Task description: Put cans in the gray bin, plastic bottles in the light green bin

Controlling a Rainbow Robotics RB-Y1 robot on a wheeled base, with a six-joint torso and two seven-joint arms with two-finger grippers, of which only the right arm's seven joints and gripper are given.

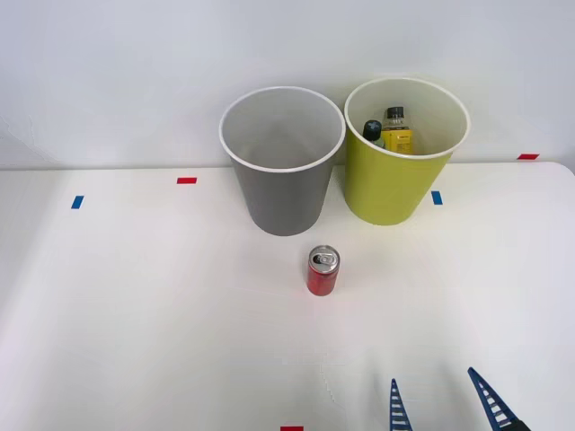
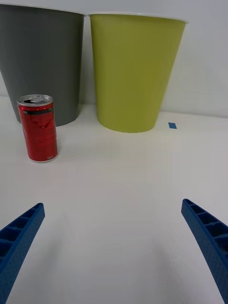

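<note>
A small red can (image 1: pixel 322 271) (image 2: pixel 38 128) with a silver top stands upright on the white table, in front of the gray bin (image 1: pixel 283 193) (image 2: pixel 40 61). To the right of that bin is the light green bin (image 1: pixel 395 184) (image 2: pixel 133 71). Inside it stand two plastic bottles: one black-capped with a yellow label (image 1: pixel 396 131) and one with a dark cap (image 1: pixel 373 131). My right gripper (image 1: pixel 440 402) (image 2: pixel 111 242) is open near the table's front edge, to the right of and nearer than the can, with nothing between its blue ribbed fingers (image 2: pixel 19 237).
Small red tape marks (image 1: pixel 186 180) and blue tape marks (image 1: pixel 437 197) dot the table (image 1: pixel 135 314). A pale wall rises just behind the bins. Open table surface spreads left and right of the can.
</note>
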